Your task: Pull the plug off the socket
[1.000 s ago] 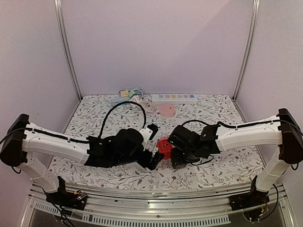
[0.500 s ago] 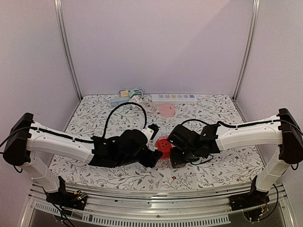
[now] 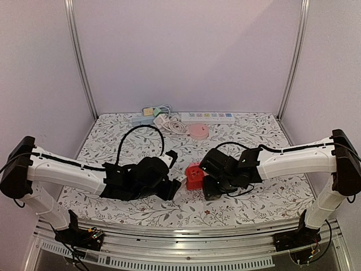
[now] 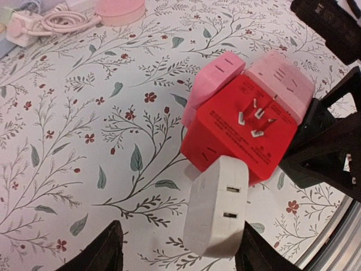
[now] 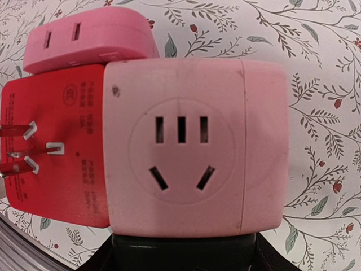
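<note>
The socket (image 4: 242, 132) is a red cube with pale pink faces, tipped so its metal prongs (image 4: 254, 118) face the left wrist camera. My right gripper (image 5: 183, 254) is shut on it from the right, and its black fingers (image 4: 324, 152) clasp the cube's far side. A white plug (image 4: 217, 209) with two small slots sticks out of the cube's lower face. My left gripper (image 4: 180, 254) straddles this plug: the right finger (image 4: 262, 254) touches it and the left finger (image 4: 104, 254) stands apart. A pink adapter (image 4: 211, 84) sits in another face. From above, both grippers meet at the socket (image 3: 194, 175).
At the back of the floral table lie a white power strip (image 3: 206, 117), a round pink object (image 3: 198, 131), a white charger with coiled cable (image 3: 166, 122) and a grey strip (image 3: 145, 116). A black cable (image 3: 141, 132) loops above the left arm.
The left gripper's jaws have narrowed around the white plug and the left wrist has shifted slightly left. More of the red socket shows from above. The right arm has held still.
</note>
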Controlling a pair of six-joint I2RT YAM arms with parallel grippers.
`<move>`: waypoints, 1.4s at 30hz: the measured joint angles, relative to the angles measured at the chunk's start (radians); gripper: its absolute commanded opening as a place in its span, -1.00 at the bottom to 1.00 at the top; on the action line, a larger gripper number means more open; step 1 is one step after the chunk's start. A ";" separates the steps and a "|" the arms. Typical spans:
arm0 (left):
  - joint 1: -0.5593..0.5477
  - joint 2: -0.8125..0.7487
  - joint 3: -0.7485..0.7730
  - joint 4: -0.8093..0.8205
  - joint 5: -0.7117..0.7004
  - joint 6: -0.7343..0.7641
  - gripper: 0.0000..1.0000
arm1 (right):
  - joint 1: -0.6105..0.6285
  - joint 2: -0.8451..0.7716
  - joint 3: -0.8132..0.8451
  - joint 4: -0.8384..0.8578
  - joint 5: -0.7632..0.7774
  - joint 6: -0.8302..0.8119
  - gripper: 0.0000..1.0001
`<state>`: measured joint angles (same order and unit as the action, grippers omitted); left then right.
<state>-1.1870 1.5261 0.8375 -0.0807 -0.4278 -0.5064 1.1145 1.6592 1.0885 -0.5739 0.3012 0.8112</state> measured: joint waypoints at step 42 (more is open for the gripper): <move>0.184 -0.061 0.080 -0.048 0.523 0.291 0.25 | -0.036 -0.020 0.001 0.016 -0.079 -0.116 -0.07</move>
<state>-1.0031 1.4651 0.9180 -0.1284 0.0956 -0.2153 1.0786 1.6394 1.0893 -0.5579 0.2222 0.6956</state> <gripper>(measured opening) 0.659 0.586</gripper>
